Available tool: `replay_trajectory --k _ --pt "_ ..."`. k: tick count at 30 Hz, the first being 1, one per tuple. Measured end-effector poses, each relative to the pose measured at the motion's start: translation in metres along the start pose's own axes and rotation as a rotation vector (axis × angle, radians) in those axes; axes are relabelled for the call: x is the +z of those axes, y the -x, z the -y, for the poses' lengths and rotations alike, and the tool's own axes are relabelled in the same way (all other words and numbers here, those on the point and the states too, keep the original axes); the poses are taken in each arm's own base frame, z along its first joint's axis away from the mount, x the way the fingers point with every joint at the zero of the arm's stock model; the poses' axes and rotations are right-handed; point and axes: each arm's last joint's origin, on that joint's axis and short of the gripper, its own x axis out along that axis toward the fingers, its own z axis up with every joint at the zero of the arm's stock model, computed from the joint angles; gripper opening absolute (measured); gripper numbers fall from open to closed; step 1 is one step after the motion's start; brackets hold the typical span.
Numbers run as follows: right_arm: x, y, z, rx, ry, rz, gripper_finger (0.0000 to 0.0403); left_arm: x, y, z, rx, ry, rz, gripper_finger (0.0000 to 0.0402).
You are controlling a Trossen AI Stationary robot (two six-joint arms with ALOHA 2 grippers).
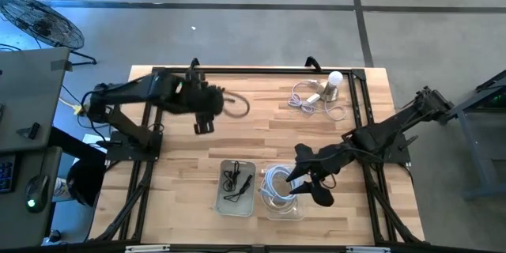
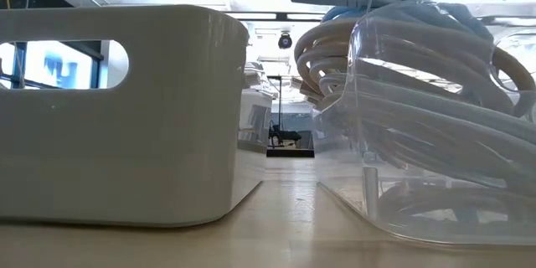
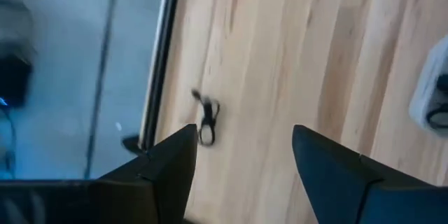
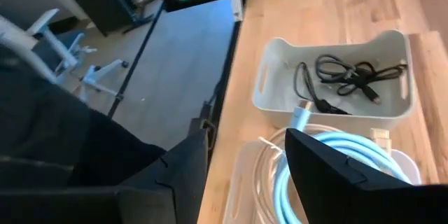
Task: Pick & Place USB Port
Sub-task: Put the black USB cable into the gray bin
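A thin black USB cord point(image 1: 237, 105) lies in a loose loop on the wooden table at the far left; the left wrist view shows it point(image 3: 208, 121) just beyond my fingertips. My left gripper point(image 1: 204, 123) hangs above the table beside that cord, open, with nothing between its fingers point(image 3: 241, 136). My right gripper point(image 1: 310, 186) hovers open over the clear container point(image 1: 278, 195) of coiled white cables point(image 4: 336, 168). Next to it the white bin point(image 4: 280, 94) holds black cords point(image 4: 343, 77).
A white plug-shaped piece with pale cables point(image 1: 320, 93) lies at the far right of the table. In the low view the white bin point(image 2: 126, 109) and the clear container point(image 2: 435, 134) stand side by side at the near edge. Bare wood lies mid-table point(image 1: 261, 138).
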Motion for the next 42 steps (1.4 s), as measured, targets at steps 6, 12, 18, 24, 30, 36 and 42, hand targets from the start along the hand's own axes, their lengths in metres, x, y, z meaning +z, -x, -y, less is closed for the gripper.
replay_trajectory --k 6,12,18,24,30,36,42 --pt "0.006 0.013 -0.007 0.05 0.101 0.07 0.0184 -0.008 -0.042 -0.031 -0.098 -0.025 -0.17 0.023" --pt "0.016 0.042 -0.002 -0.02 0.161 0.182 0.0184 -0.027 -0.085 -0.058 -0.154 -0.1 -0.327 0.023" --pt "0.024 0.081 0.007 -0.057 0.148 0.29 0.0184 -0.045 -0.125 -0.08 -0.186 -0.139 -0.378 0.023" --pt "0.028 0.1 0.015 -0.117 0.132 0.352 0.0184 -0.051 -0.163 -0.092 -0.221 -0.203 -0.233 0.023" --pt "0.028 0.102 0.026 -0.171 0.113 0.327 0.0184 -0.062 -0.19 -0.103 -0.309 -0.178 -0.155 0.023" --pt "0.03 0.103 0.034 -0.211 0.096 0.323 0.0184 -0.078 -0.218 -0.114 -0.339 -0.122 -0.232 0.023" --pt "0.031 0.104 0.039 -0.23 0.086 0.321 0.0184 -0.085 -0.242 -0.12 -0.39 -0.097 -0.239 0.023"
